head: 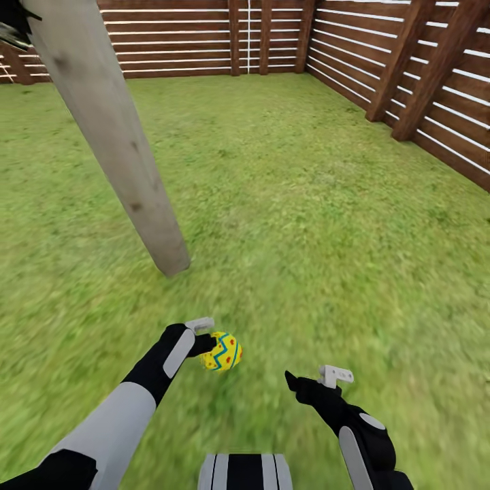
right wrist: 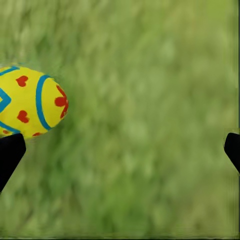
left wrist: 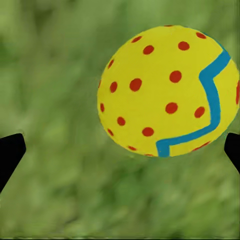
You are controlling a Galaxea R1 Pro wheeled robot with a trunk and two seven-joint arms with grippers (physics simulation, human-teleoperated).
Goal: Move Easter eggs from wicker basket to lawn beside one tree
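One yellow Easter egg (head: 222,351) with blue zigzag bands and red dots sits just past my left gripper (head: 204,342), low over the lawn (head: 286,224). In the left wrist view the egg (left wrist: 167,90) lies between the wide-apart black fingertips (left wrist: 10,155) and touches neither; this gripper (left wrist: 120,152) is open. My right gripper (head: 307,381) hangs open to the egg's right, holding nothing. Its wrist view has an egg (right wrist: 30,102) beside one fingertip (right wrist: 9,152). The tree's pale trunk (head: 116,136) meets the grass a short way beyond the egg. The wicker basket is out of view.
A brown slatted wooden fence (head: 408,88) closes the garden at the back and along the right. Open grass stretches between the trunk and the fence. My own base (head: 245,473) shows at the lower edge of the head view.
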